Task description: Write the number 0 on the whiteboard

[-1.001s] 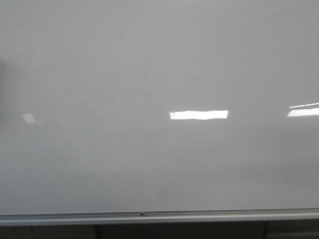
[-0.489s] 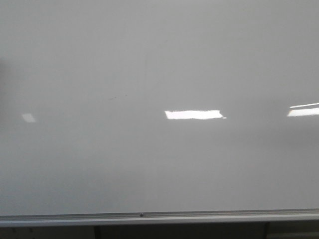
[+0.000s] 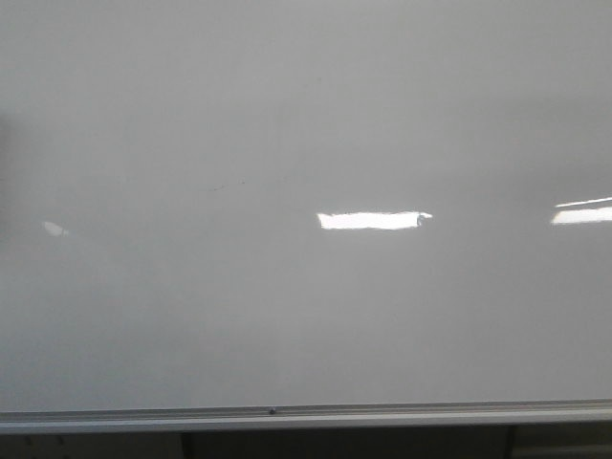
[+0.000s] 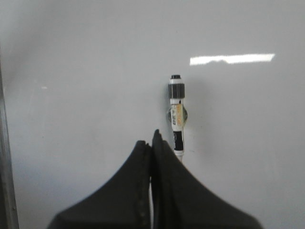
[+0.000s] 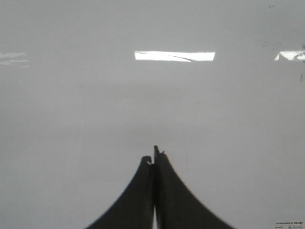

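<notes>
One glossy whiteboard [image 3: 306, 124], silver rail [image 3: 306, 415], bright reflections [image 3: 371, 220]

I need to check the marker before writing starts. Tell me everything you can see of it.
The marker shows only in the left wrist view: a slim white barrel with a grey band and dark tip at its far end, plus an orange-and-black label. It sits against the whiteboard, apparently on a small round mount. The shut left pincer is just beside its near end, seemingly not gripping it.
</notes>
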Available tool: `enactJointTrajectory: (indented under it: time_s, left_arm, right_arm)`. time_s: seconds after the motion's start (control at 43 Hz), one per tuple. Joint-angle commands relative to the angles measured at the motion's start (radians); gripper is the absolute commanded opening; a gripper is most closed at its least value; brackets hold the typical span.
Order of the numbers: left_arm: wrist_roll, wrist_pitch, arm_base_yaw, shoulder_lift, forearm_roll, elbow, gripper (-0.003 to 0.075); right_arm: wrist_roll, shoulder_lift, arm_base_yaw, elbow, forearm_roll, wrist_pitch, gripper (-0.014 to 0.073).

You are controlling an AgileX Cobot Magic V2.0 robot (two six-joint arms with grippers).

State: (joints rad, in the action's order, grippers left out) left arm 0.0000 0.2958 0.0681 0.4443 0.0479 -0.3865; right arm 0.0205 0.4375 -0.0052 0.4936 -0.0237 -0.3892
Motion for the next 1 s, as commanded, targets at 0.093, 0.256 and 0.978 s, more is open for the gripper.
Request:
enactJointTrajectory:
  time_s: [0.093,0.256,0.978]
  left_arm:
    - [0.0,-0.078,0.0,0.024,0.005,-0.037,0.027]
    - [0.0,-0.149,0.0,0.025,0.005,-0.011,0.0604]
    - [0.0,-0.2,-0.094,0.768,-0.054,-0.251,0.0641]
  right_arm:
    - [-0.002,0.021,-0.006,0.036,0.012,0.087,0.0162]
    - [-0.002,0.021,-0.006,0.036,0.012,0.087,0.0454]
    - [-0.002,0.021,-0.006,0.036,0.011,0.089,0.052]
